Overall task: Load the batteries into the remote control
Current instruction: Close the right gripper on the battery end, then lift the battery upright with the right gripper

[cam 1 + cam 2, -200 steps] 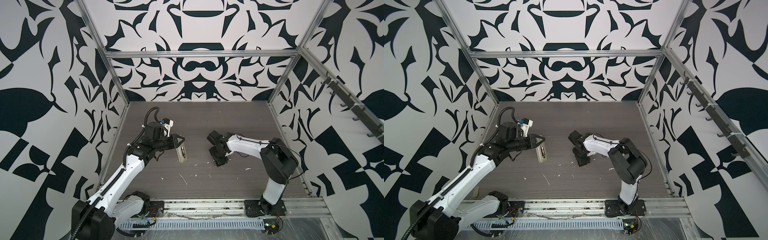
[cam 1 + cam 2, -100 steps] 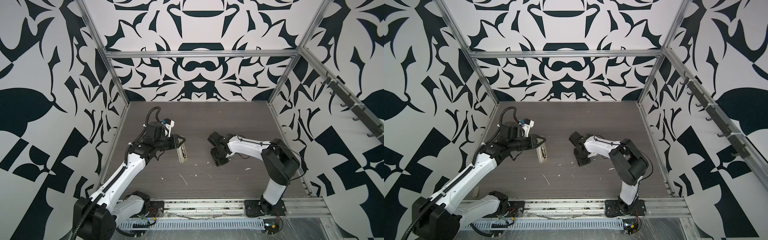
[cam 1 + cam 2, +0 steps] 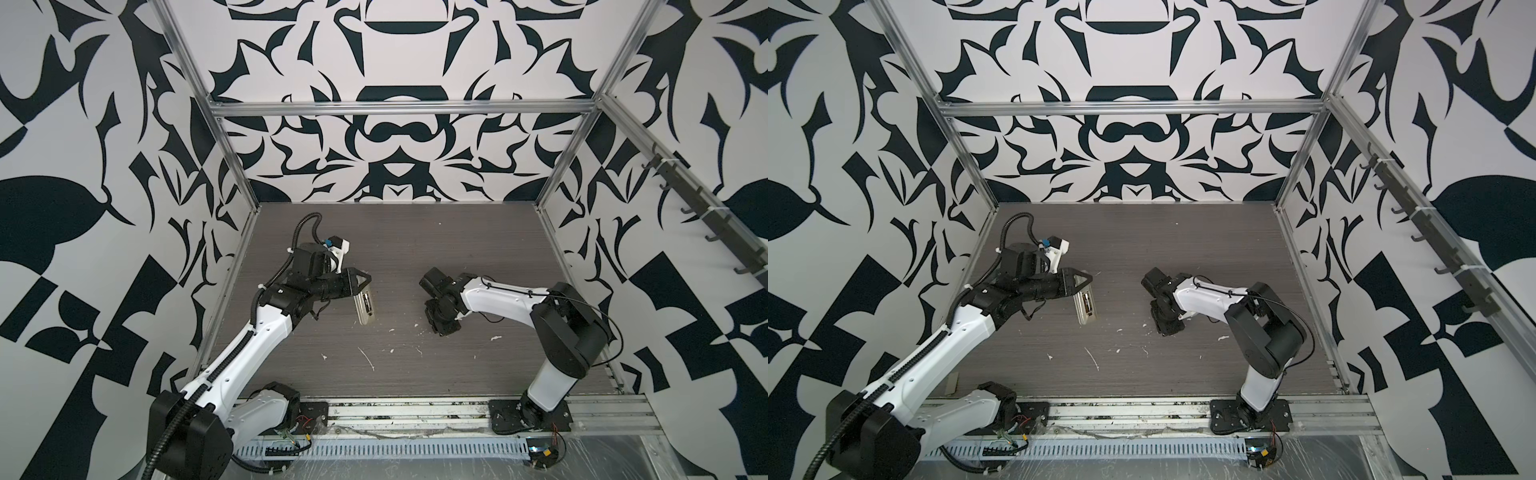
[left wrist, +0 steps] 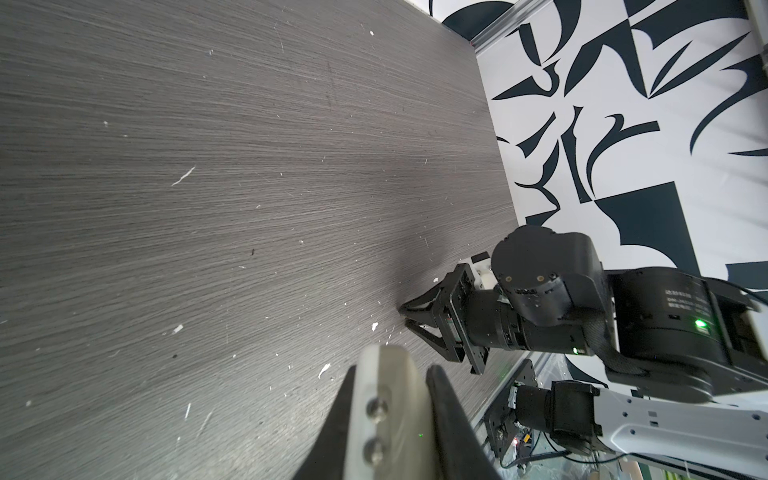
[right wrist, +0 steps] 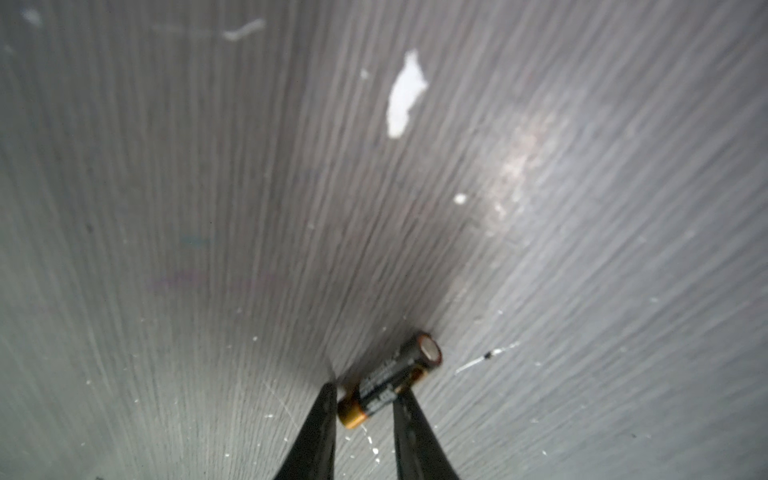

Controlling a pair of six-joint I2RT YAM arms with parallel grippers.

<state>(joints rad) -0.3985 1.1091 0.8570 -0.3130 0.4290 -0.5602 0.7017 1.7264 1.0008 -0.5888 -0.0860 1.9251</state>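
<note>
The table has a dark grey wood-grain top. White flecks lie scattered over its front half. One battery rests on the surface.

Both top views look down from high above the front rail toward the back wall, and share nearly the same picture: the whole table, left arm and right arm. The left wrist camera looks along the left gripper, low across the table, toward the right gripper. The right wrist camera sits very near the table, looking between its jaws at a battery.
</note>
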